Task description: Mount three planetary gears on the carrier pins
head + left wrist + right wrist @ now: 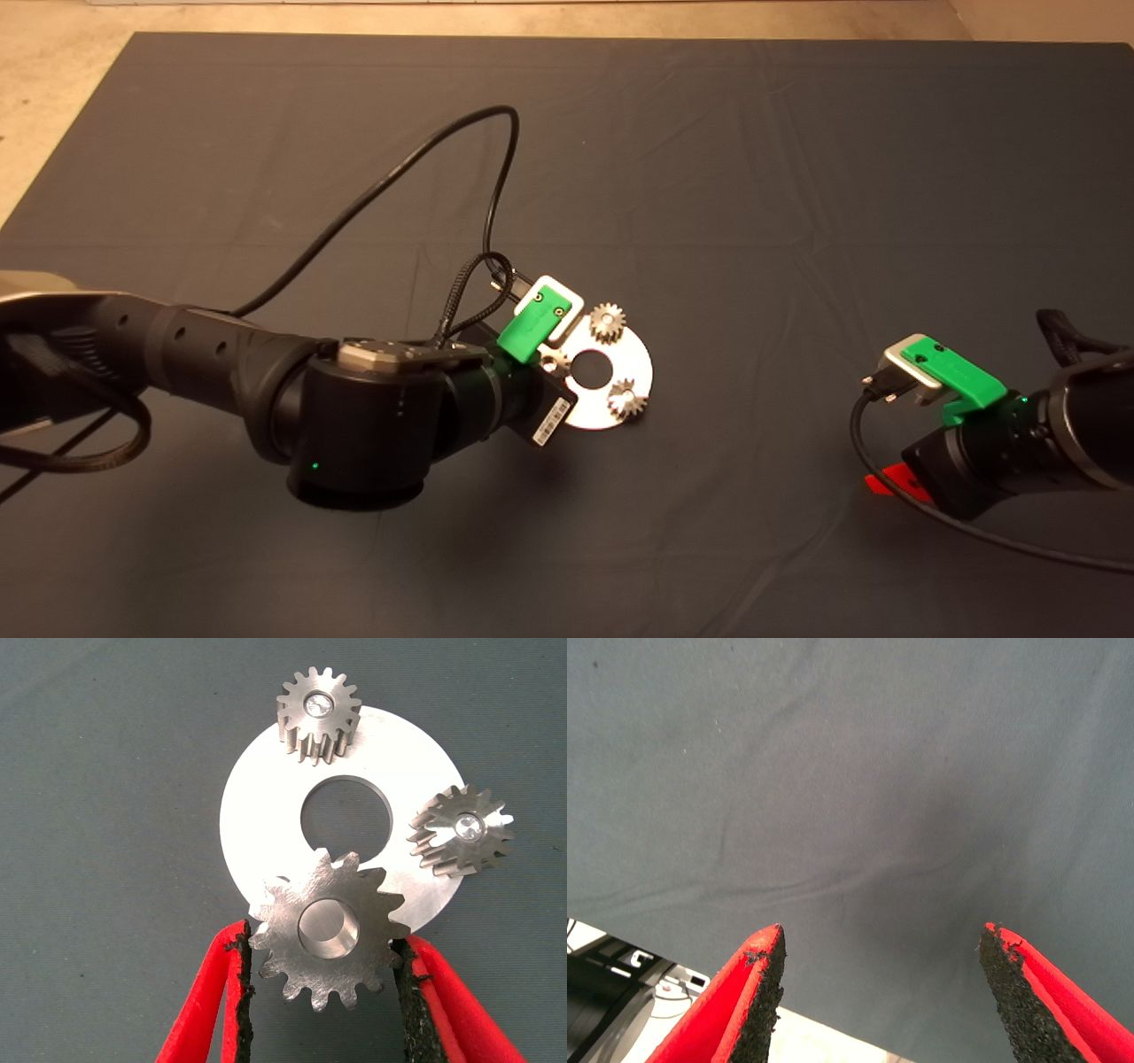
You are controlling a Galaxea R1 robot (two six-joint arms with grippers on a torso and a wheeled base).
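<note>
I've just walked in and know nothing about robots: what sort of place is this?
Probably a robotics lab or test bench. A dark mat covers the table, two black arms reach in, and the left tool holds a small gear over a metal disc already carrying two gears. Nothing else is laid out.

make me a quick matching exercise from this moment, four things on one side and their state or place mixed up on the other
Things:
1. third gear
2. two gears
3. right tool
4. disc

States:
A. open, over bare mat
B. seated on pins
C. flat on the mat, large centre hole
D. clamped between the left tool pads

Pairs: 1-D, 2-B, 3-A, 4-C
</note>
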